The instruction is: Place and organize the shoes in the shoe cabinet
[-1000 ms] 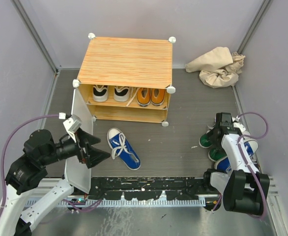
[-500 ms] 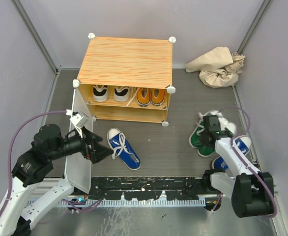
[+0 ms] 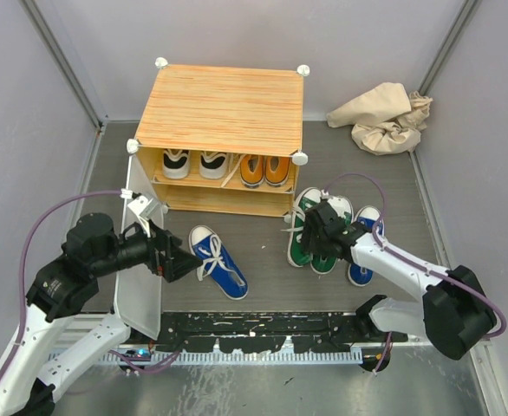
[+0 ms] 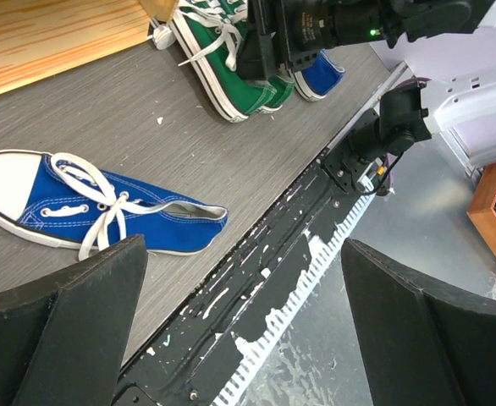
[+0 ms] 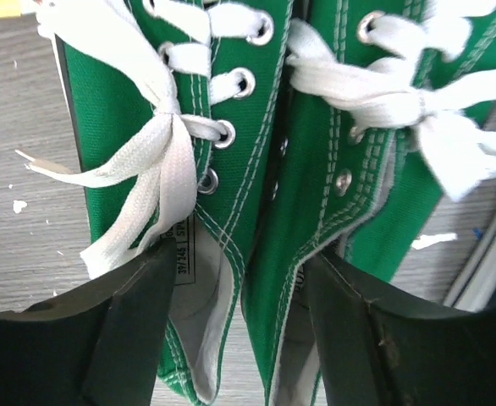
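- Half done, by my reading: the shoe cabinet [image 3: 224,108] has the white-and-black pair [image 3: 193,163] and the orange pair [image 3: 266,169] side by side on its upper shelf, heels outward.
- The lower shelf [image 3: 224,201] looks bare, and the white door [image 3: 137,303] hangs open at the left.
- The green pair [image 3: 300,243] is out on the floor area, just beside the cabinet's front right corner. The right gripper [image 5: 239,258] has one finger inside each shoe, its jaws partly open around the two inner walls.
- Whether the pair is lifted or dragging, I cannot tell.
- One blue shoe [image 3: 218,260] lies alone before the cabinet; the second blue shoe [image 3: 358,270] lies right of the green pair — well apart from its mate.
- The left gripper [image 4: 244,262] hovers over the near blue shoe with jaws spread wide and nothing between them.
- Left to do: shelve the green and blue pairs — probably below.
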{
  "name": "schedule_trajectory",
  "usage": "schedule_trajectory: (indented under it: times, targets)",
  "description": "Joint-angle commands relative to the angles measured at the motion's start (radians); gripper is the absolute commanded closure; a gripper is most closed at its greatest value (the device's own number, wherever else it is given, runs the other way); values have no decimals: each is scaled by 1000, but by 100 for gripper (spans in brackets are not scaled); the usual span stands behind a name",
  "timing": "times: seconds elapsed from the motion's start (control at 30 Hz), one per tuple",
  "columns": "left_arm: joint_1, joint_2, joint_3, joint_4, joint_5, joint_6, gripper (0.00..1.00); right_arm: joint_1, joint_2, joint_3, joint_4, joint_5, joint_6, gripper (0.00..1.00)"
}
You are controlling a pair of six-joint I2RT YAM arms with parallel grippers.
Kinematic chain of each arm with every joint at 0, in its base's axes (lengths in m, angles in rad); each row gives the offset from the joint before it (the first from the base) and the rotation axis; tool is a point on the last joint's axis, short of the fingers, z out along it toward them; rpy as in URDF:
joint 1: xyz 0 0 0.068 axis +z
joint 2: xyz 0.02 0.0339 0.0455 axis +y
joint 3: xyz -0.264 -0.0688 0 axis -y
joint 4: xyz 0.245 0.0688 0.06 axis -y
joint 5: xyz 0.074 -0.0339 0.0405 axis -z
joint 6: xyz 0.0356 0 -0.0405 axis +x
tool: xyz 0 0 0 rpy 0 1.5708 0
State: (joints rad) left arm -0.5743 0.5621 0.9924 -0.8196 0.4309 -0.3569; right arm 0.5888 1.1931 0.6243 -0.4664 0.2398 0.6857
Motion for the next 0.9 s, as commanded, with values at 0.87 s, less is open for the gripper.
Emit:
schedule_trajectory:
  times: [0.87]
  targets:
    - [-1, -76, -50, 86, 49, 26, 2, -339, -167, -21, -231, 126, 166, 35]
